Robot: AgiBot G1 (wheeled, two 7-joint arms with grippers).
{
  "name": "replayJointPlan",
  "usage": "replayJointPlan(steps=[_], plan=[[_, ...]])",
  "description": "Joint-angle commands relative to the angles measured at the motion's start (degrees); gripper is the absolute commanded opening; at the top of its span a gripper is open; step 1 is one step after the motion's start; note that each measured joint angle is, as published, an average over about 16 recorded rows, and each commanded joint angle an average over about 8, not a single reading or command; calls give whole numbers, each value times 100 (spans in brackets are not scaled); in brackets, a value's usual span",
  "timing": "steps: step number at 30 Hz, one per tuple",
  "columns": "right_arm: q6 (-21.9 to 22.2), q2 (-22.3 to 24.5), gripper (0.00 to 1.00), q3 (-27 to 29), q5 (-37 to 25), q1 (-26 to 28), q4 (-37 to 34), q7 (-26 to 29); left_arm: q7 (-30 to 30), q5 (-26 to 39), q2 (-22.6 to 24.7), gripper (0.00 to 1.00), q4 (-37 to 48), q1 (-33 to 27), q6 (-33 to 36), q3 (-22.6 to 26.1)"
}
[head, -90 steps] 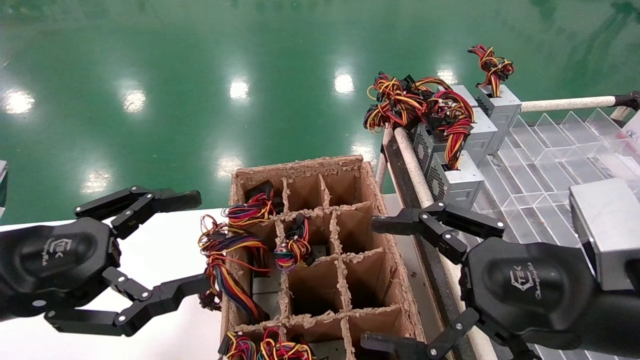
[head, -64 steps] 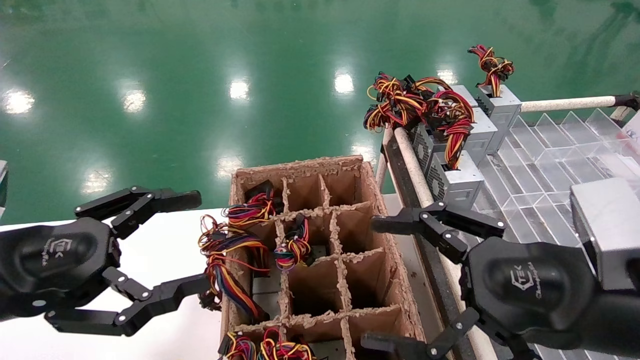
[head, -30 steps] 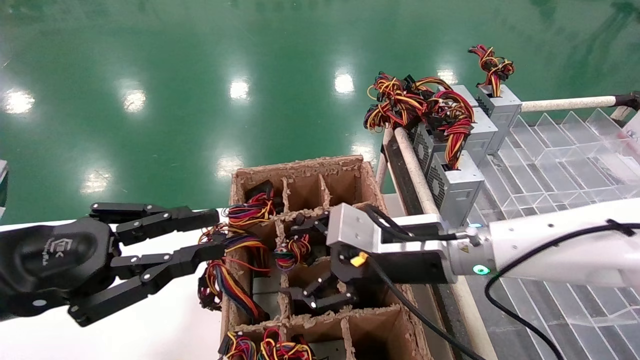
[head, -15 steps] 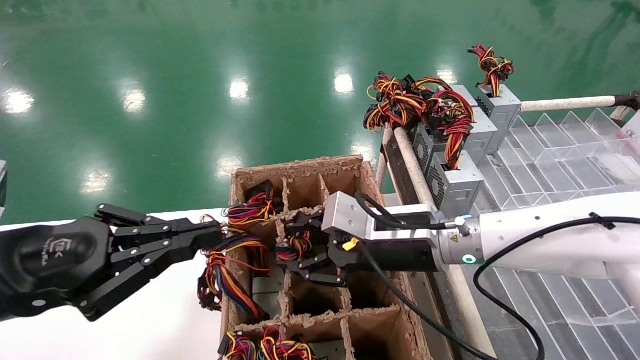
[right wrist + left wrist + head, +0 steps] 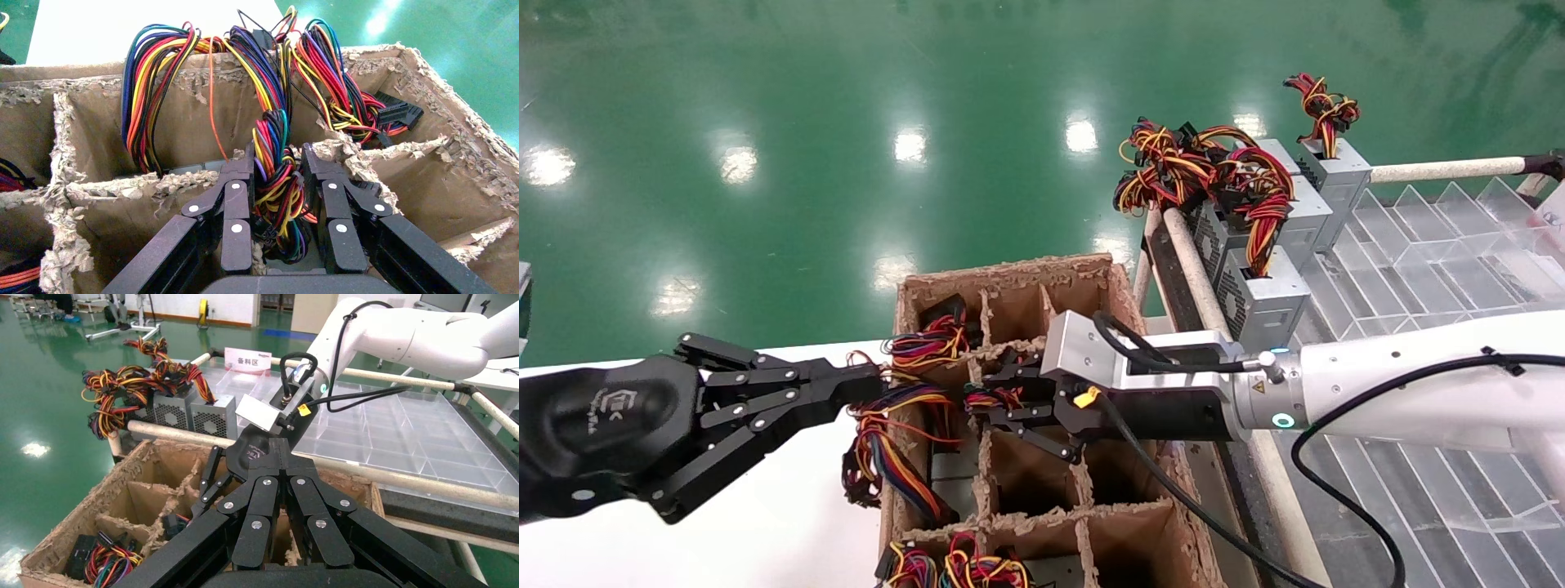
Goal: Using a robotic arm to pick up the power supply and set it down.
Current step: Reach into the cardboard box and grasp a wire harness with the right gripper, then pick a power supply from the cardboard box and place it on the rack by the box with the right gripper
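Right gripper [image 5: 275, 202] jaws closing on wire bundle [image 5: 278, 190] of power supply, body sunk in divider box [image 5: 1120, 294] middle cell; bundle runs upright between jaws. Left gripper [image 5: 846, 388] jaws closed, empty, at box's left edge.

Rough, frayed brown cardboard divider box [image 5: 1124, 302]; glossy green floor [image 5: 846, 122] with lamp reflections; matt black right claw [image 5: 276, 184]; brushed silver metal wrist block [image 5: 1083, 359]; smooth white desk [image 5: 789, 490]; clear plastic tray [image 5: 1434, 245]; perforated grey metal power supplies [image 5: 1258, 302]
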Motion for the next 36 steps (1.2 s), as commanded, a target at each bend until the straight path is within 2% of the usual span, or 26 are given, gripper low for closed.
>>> replayJointPlan(steps=[1,12,22,29,36], plan=[[13,1,0,0,-11,4,19,5,0,0,0,0,0,0,0,0],[-60,285,0,192,201,84,480,36,0,0,0,0,0,0,0,0],[-159,756,0,530,490,346,1353,121,0,0,0,0,0,0,0,0],[-349,1012,0,648,377,975,1793,161,0,0,0,0,0,0,0,0],[-941,1142,0,669,194,2053,1934,-211,0,0,0,0,0,0,0,0]])
